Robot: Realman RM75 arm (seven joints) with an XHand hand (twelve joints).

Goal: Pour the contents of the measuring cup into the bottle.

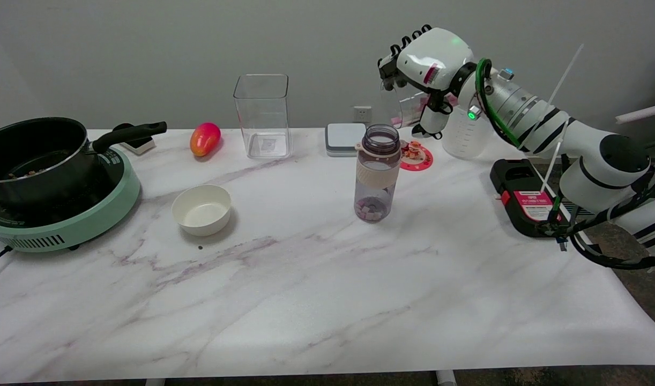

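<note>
1. There is one view only, the head view, so no part of the scene is shared with another.
2. It looks from above the near side of the table [317,300], down and across it to the grey wall [145,53] behind.
3. It stands well back: the tabletop shows from the stove [65,225] at the left edge to the right arm [601,161] entering at the right.
</note>
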